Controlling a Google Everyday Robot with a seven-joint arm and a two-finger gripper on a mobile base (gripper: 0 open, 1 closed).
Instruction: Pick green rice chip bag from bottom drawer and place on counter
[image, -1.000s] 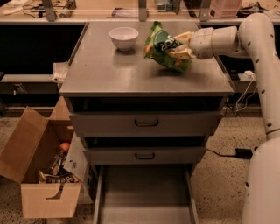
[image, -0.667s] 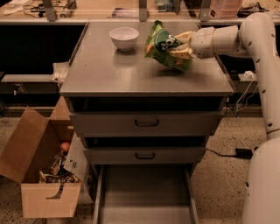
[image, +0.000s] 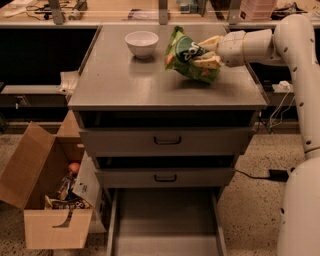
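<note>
The green rice chip bag (image: 187, 56) is a crinkly bright-green bag with a dark round logo. It is over the right rear part of the grey counter (image: 125, 85), its lower edge at or just above the surface. My gripper (image: 207, 54) reaches in from the right and is opening at the bag's right side. The bottom drawer (image: 165, 222) stands pulled open below, its flat grey floor bare.
A white bowl (image: 141, 43) sits on the counter left of the bag. Two shallower closed drawers with black handles (image: 167, 140) sit above the open one. An open cardboard box (image: 47, 200) with clutter stands on the floor at the left. My white arm (image: 300, 75) runs down the right side.
</note>
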